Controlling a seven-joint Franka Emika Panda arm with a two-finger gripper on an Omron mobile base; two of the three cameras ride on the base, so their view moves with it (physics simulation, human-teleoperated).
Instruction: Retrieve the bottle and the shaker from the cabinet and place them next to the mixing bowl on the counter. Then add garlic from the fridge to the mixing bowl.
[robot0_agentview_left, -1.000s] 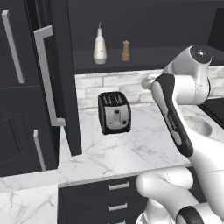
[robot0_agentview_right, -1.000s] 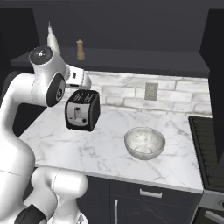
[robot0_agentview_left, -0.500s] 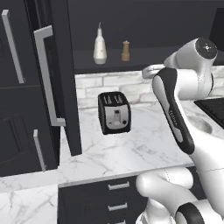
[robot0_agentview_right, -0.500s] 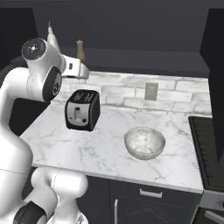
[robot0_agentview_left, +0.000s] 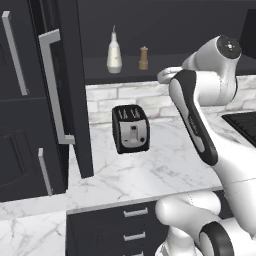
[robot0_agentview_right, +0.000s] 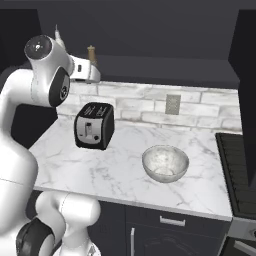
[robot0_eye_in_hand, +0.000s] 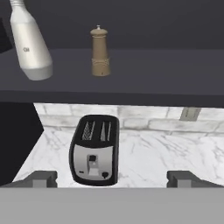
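Note:
On the shelf of the open dark cabinet (robot0_agentview_left: 125, 76) the creamy-white bottle (robot0_agentview_left: 114, 52) stands upright, left of the small brown shaker (robot0_agentview_left: 143, 58). In the hand view the bottle (robot0_eye_in_hand: 30, 43) leans at upper left and the shaker (robot0_eye_in_hand: 99, 52) stands just left of centre. My gripper (robot0_eye_in_hand: 112, 179) is open and empty. It hovers above the counter (robot0_agentview_right: 115, 170), in front of and below the shelf, apart from both things. In the right base view the gripper (robot0_agentview_right: 93, 75) is just under the shaker (robot0_agentview_right: 91, 52). The speckled mixing bowl (robot0_agentview_right: 165, 162) rests on the counter, right of centre.
A black toaster (robot0_agentview_left: 131, 129) stands on the counter under the shelf, lower than my hand and farther back. The cabinet door (robot0_agentview_left: 75, 100) with its grey bar handle (robot0_agentview_left: 52, 85) swings out at the left. A stove (robot0_agentview_right: 242, 170) borders the counter on the right; an outlet (robot0_agentview_right: 173, 104) sits on the tiled wall.
The arm has risen and carried the hand up towards shelf height. The gripper has stayed open. Bottle, shaker, toaster and bowl have not moved.

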